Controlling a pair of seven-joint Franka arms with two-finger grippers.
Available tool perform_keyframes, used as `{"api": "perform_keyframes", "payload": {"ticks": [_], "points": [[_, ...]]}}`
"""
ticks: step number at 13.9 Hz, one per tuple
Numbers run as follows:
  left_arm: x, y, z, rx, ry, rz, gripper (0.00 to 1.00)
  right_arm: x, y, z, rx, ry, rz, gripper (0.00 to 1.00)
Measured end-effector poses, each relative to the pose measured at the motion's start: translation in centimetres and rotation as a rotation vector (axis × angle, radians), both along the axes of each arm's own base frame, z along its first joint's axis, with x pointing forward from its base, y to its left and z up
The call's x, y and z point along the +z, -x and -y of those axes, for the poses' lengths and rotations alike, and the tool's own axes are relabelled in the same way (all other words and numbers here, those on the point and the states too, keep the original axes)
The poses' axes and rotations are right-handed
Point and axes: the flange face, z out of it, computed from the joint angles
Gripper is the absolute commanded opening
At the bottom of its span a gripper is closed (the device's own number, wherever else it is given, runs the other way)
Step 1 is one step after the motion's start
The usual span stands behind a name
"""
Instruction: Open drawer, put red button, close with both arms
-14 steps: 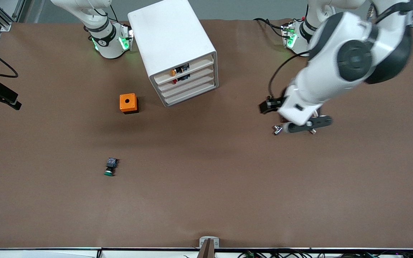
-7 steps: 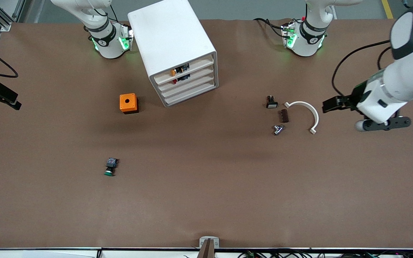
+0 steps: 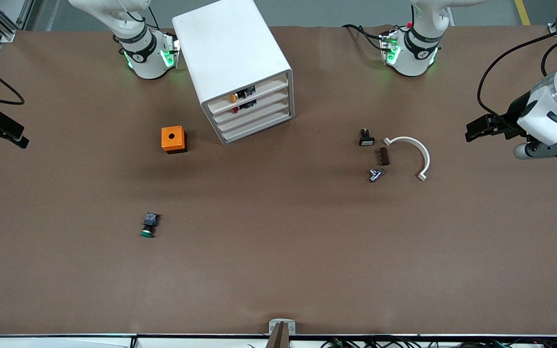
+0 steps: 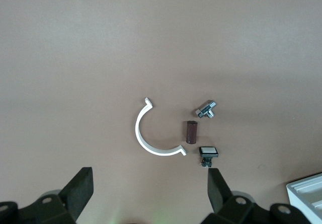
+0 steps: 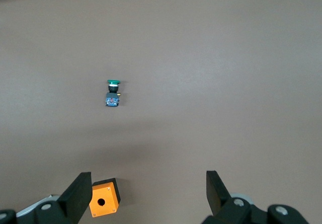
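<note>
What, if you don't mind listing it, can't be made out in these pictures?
- Red button: only a small red speck inside the drawer in the front view; its body is too small to tell, and the drawer fronts hide the rest.
- Right hand: partly cut off by the front view's left edge; only its open fingertips show in the right wrist view.
- Left hand: cut off by the front view's edge; its fingertips show there and in the left wrist view.

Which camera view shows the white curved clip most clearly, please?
The left wrist view shows the white curved clip best: it lies in mid-frame, its whole arc and both hooked ends visible. The front view also shows it whole, but smaller, beside a small brown block. The right wrist view does not show it.
</note>
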Motion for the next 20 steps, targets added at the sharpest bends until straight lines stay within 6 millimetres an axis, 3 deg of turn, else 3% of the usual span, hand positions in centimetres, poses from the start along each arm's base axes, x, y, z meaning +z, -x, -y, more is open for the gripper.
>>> {"api": "perform_keyframes", "payload": {"ticks": [10, 20], "points": [[5.3, 2.3, -0.4, -0.008, -0.001, 0.113, 1.0, 0.0, 0.0, 0.0, 0.0, 0.0, 0.001, 1.0], [5.5, 2.4, -0.2, -0.006, -0.001, 0.117, 1.0, 0.5, 0.0, 0.2, -0.003, 0.001, 0.011, 1.0]]}}
